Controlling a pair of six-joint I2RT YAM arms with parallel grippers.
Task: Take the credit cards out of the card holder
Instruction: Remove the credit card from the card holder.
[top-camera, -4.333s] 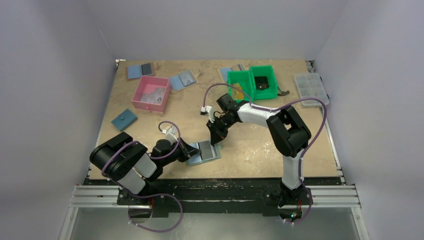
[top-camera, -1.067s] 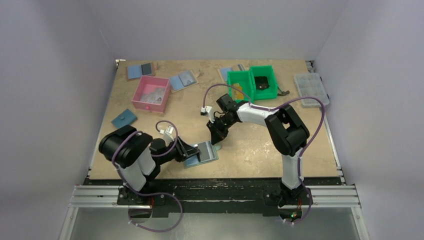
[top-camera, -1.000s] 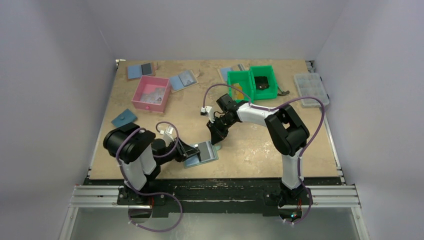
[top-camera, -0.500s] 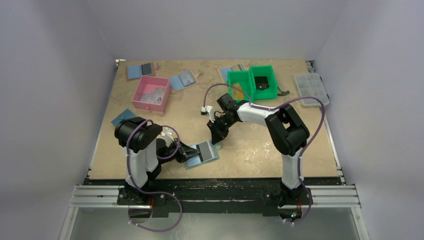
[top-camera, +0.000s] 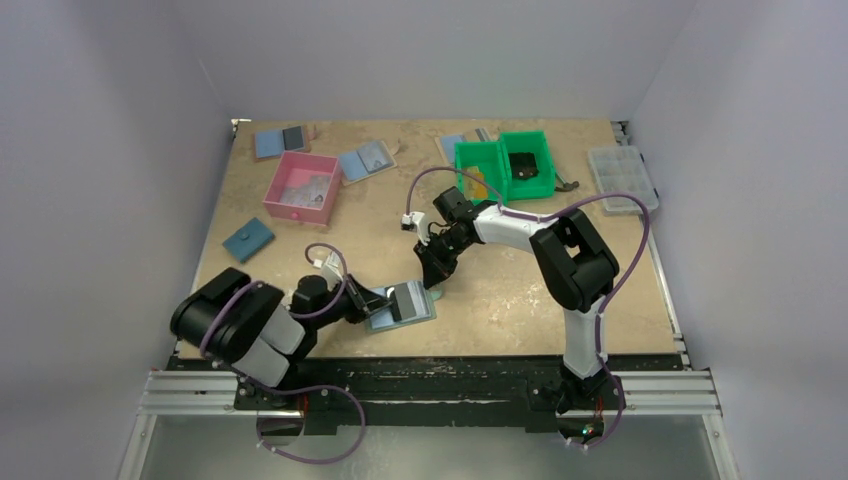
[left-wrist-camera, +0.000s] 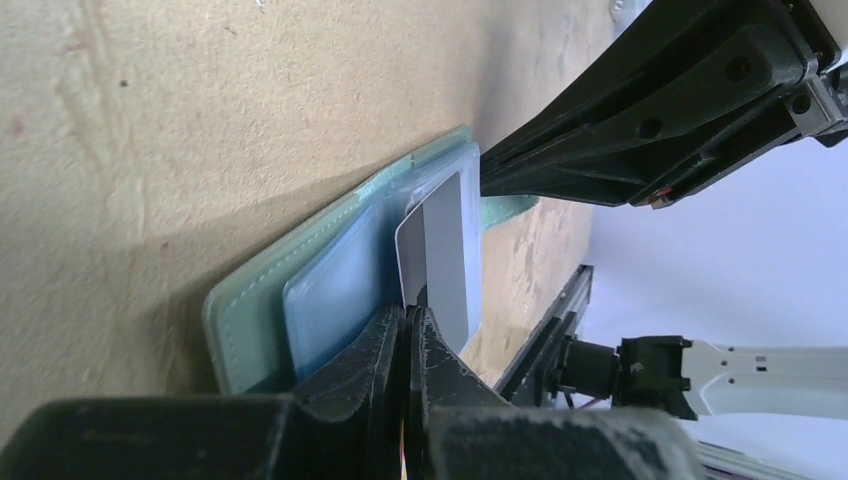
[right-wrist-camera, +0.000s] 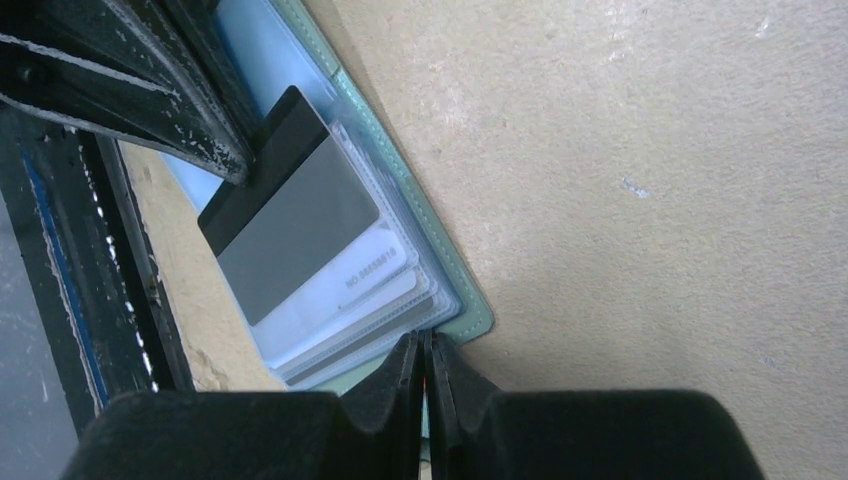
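The card holder (top-camera: 388, 321) lies open near the table's front edge, grey-green outside and pale blue inside. It also shows in the left wrist view (left-wrist-camera: 250, 310) and the right wrist view (right-wrist-camera: 455, 290). One credit card (right-wrist-camera: 290, 200) sticks partway out of its clear sleeves; the side that shows is grey with a black stripe. It also shows in the left wrist view (left-wrist-camera: 445, 250). My left gripper (top-camera: 376, 299) (left-wrist-camera: 412, 312) is shut on that card's outer end. My right gripper (top-camera: 432, 284) (right-wrist-camera: 422, 340) is shut on the holder's far corner. More pale cards sit in the sleeves.
A pink box (top-camera: 300, 187) and a dark blue closed wallet (top-camera: 248, 240) lie at the left. A green bin (top-camera: 505, 165) and a clear organiser (top-camera: 622, 178) stand at the back right. Blue-and-grey folders (top-camera: 280, 140) (top-camera: 363, 160) lie along the back.
My left arm has swung down and to the left, and its gripper has drawn slightly left, still shut at the holder. The right arm has not moved.
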